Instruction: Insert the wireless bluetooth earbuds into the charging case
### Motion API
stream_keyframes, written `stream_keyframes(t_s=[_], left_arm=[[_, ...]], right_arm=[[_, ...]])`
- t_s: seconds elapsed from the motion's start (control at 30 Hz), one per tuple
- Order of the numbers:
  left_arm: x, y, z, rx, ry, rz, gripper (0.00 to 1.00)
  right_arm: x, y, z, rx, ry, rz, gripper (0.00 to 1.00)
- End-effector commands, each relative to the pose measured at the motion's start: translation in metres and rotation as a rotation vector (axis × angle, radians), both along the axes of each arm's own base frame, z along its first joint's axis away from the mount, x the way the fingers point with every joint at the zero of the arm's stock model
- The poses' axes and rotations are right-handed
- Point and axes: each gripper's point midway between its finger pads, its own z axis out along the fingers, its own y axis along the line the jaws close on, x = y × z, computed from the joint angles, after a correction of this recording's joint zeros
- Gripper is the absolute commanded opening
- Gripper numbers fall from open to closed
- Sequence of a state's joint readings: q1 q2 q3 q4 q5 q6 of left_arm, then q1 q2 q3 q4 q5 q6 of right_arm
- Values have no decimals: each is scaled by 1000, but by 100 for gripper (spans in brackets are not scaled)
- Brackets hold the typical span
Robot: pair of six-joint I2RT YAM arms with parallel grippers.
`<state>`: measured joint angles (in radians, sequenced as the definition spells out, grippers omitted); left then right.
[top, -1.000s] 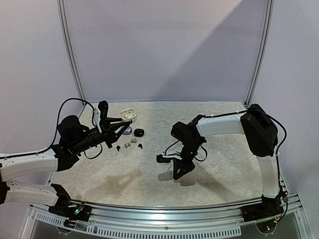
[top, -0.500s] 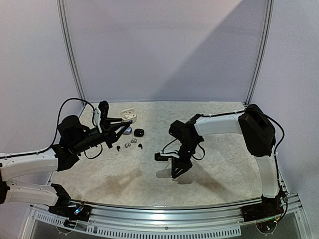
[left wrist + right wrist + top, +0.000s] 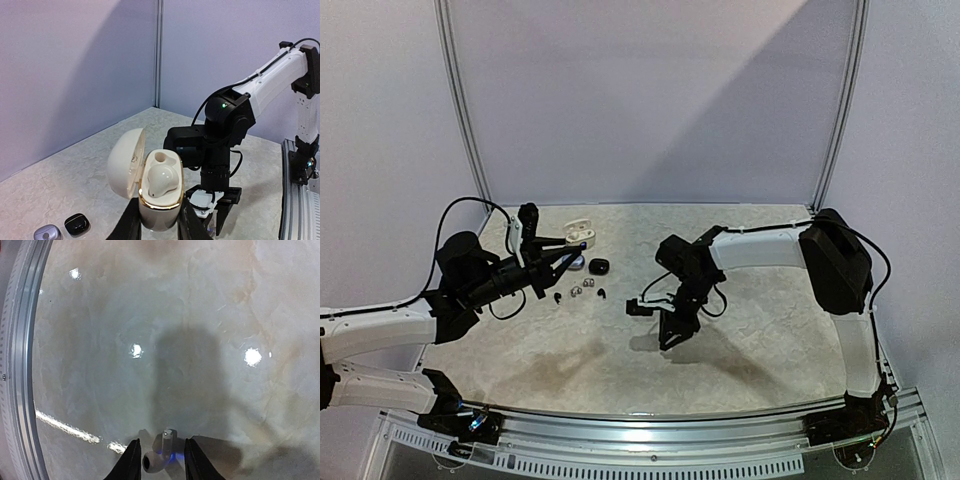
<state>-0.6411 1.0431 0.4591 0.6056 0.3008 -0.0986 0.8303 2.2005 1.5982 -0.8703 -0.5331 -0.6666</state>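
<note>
My left gripper (image 3: 159, 222) is shut on a cream charging case (image 3: 159, 200) with a gold rim and holds it upright above the table. Its lid is open. One white earbud (image 3: 161, 180) sits in it, and the socket behind is empty. In the top view the held case (image 3: 580, 233) is at the back left. My right gripper (image 3: 161, 452) is open around a white earbud (image 3: 156, 461), stem pointing up in the view, above bare table. In the top view the right gripper (image 3: 670, 336) points down at mid-table.
A grey case (image 3: 576, 263) and a black case (image 3: 598, 266) lie on the table below the held case. Several tiny earbuds (image 3: 582, 291) lie just in front of them. The metal front rail (image 3: 20, 355) runs along the left of the right wrist view.
My right gripper has moved left and a little farther back, closer to the held case. The left arm has hardly moved.
</note>
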Motion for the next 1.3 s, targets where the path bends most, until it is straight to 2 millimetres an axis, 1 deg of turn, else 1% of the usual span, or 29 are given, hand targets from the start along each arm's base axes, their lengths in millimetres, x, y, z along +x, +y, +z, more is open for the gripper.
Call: stream_keyframes(t_s=[0.0,0.1,0.2,0.33,0.4,0.47,0.5,0.53,0.6,0.63,0.73,0.8,0.9,1.07,1.27], left_arm=[[4,0,3,2,4,3,0],[3,1,3,3,3,3,0],[3,1,3,3,3,2,0],[2,1,2,3,3,-1,0],[2,1,2,2,3,-3,0],[1,1,3,1,2,-4,0],[1,1,3,1,2,-4,0],[1,1,2,1,2,-5,0],[1,1,2,1,2,-4,0],[0,1,3,1,1,-5,0],[0,2,1,2,2,-4,0],[0,2,1,4,2,-4,0],[-1,2,2,2,-1,-8,0],[-2,3,2,4,-2,-6,0],[-3,3,2,4,-4,-9,0]], right_arm=[[27,-4,-16,-42,-103,-35,34],[29,1,-7,-20,-109,-18,41],[24,8,3,20,-84,-12,47],[26,24,28,109,-84,-47,49],[26,33,36,146,-52,-91,49],[27,39,39,166,-23,-136,48],[31,40,38,160,-22,-179,47],[36,40,36,146,-38,-214,43],[49,34,25,76,-65,-321,32],[52,30,18,38,-75,-350,26],[54,21,4,-33,-91,-400,17],[52,18,1,-63,-121,-400,11],[44,15,-3,-99,-132,-368,8],[35,6,-8,-154,-126,-355,5],[15,7,-6,-169,-106,-271,3]])
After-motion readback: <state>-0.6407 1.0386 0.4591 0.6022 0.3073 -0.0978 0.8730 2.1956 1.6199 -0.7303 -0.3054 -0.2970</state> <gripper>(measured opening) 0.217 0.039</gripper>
